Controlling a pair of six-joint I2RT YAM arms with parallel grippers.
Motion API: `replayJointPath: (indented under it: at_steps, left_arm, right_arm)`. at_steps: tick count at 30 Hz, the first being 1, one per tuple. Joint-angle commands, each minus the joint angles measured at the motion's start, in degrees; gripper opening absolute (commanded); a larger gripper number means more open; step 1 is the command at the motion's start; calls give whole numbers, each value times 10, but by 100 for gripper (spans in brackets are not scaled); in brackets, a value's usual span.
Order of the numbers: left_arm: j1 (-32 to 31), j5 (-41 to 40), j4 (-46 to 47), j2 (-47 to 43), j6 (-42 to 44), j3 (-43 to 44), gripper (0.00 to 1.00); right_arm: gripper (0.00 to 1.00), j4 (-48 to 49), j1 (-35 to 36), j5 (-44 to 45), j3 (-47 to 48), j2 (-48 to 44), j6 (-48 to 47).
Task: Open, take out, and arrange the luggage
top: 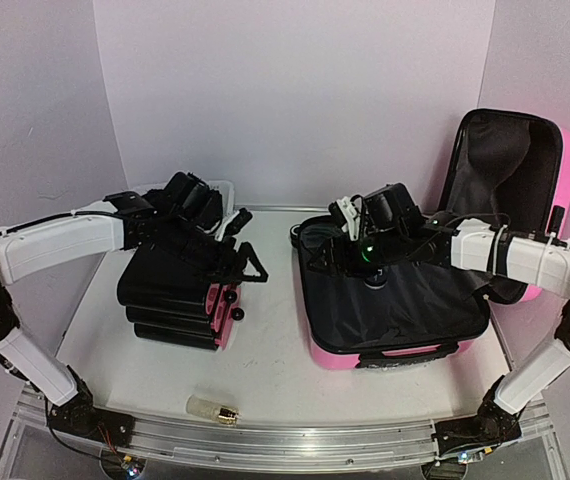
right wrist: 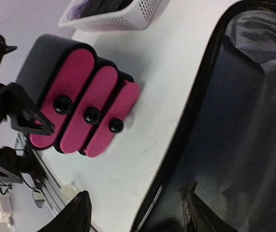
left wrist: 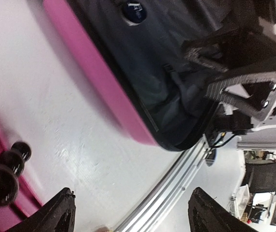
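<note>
The luggage (top: 337, 356), a large pink hard-shell suitcase, lies open at the right with its lid (top: 566, 160) leaning back on the wall and its black lining (top: 410, 305) showing. A stack of three small pink-fronted drawers with black knobs (top: 177, 295) stands left of it, also in the right wrist view (right wrist: 87, 111). My left gripper (top: 249, 263) is open and empty just right of the stack, above bare table (left wrist: 135, 217). My right gripper (top: 327, 258) is open and empty over the suitcase's left rim (right wrist: 135, 212).
A white mesh basket (top: 228, 189) with dark things in it stands behind the stack, mostly hidden by the left arm; it shows in the right wrist view (right wrist: 123, 17). A small pale bottle (top: 210, 408) lies near the front aluminium rail (top: 285, 440).
</note>
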Motion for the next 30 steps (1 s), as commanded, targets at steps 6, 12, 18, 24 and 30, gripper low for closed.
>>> replayJointPath:
  at_steps: [6, 12, 18, 24, 30]
  left_arm:
    - [-128, -243, -200, -213, -117, -118, 76]
    - [-278, -247, -228, -227, -155, -190, 79]
    - [-356, -313, -234, -104, -48, -175, 80]
    - [-381, -379, -231, -24, 54, -168, 75]
    - [-390, -368, -210, 43, 102, -133, 66]
  right_arm:
    - [70, -103, 4, 19, 63, 9, -115]
    - [70, -103, 12, 13, 91, 27, -138]
    - [71, -102, 12, 12, 81, 1, -148]
    - [70, -95, 13, 18, 43, -57, -146]
    - [69, -73, 12, 13, 12, -96, -134]
